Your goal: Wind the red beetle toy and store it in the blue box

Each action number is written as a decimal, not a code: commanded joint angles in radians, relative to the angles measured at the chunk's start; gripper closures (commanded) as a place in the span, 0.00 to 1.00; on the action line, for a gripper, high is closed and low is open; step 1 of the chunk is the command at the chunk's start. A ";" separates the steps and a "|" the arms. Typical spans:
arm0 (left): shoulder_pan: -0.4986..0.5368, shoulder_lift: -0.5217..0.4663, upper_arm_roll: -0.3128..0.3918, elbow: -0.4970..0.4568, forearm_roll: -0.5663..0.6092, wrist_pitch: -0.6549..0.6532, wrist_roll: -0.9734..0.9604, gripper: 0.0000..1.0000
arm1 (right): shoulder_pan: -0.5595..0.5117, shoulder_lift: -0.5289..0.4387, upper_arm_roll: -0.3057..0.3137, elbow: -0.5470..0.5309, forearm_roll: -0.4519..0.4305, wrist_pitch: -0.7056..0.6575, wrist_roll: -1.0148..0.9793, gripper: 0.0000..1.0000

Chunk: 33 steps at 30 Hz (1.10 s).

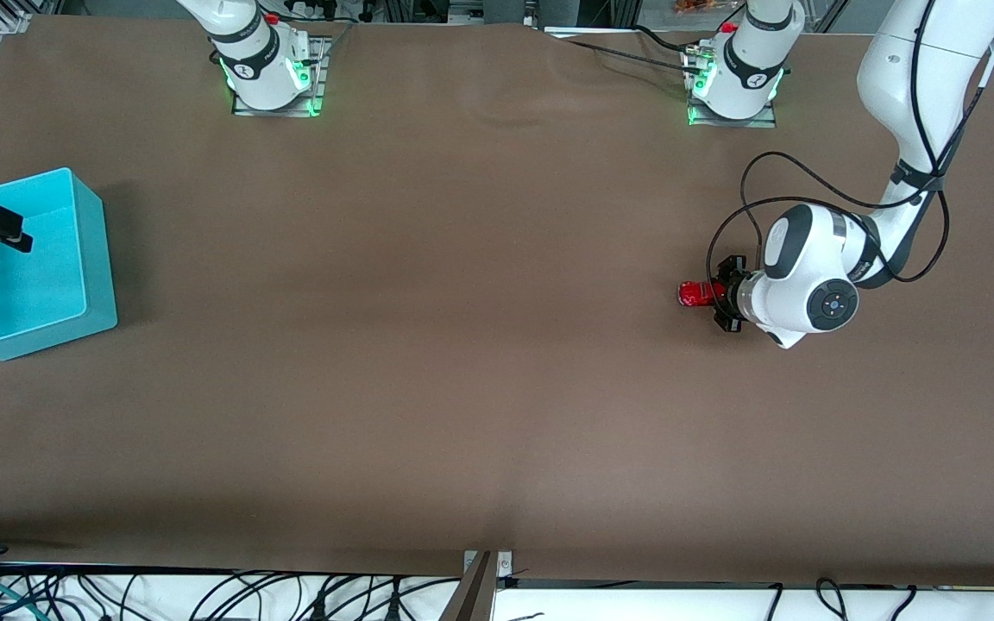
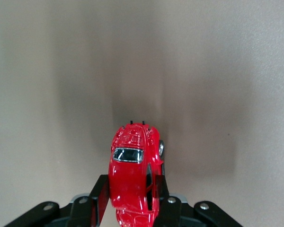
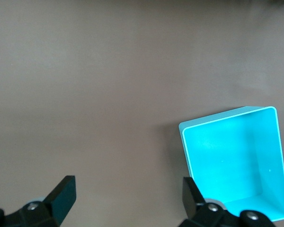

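**A:** What have the fingers (image 2: 100,198) got?

**B:** The left gripper (image 2: 128,201) is clamped on the red beetle toy (image 2: 132,165), one pad on each flank, tail pointing away from the wrist. The toy sits at table level toward the left arm's end.

**A:** How will it handle?

**B:** I'd judge it light, hard and glossy, so likely slippery. A hold across the doors, low on the body, looks safest, leaving the wheels free for winding.

**A:** And the arm?

**B:** The wrist points mostly down, forearm bent back toward its base.

**A:** The other one?

**B:** The right gripper (image 3: 128,198) waits with fingers wide apart over the blue box (image 1: 83,250), at the right arm's end, well apart from the toy.
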 commanded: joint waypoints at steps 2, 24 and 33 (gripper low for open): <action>0.003 0.053 0.044 0.030 0.018 0.008 0.071 1.00 | -0.002 0.007 0.003 0.024 0.005 -0.004 0.006 0.00; 0.003 0.135 0.162 0.087 0.091 0.011 0.135 1.00 | -0.005 0.007 0.001 0.024 0.005 -0.004 0.003 0.00; 0.004 0.135 0.208 0.088 0.091 0.011 0.221 1.00 | -0.007 0.007 0.001 0.024 0.005 -0.004 0.003 0.00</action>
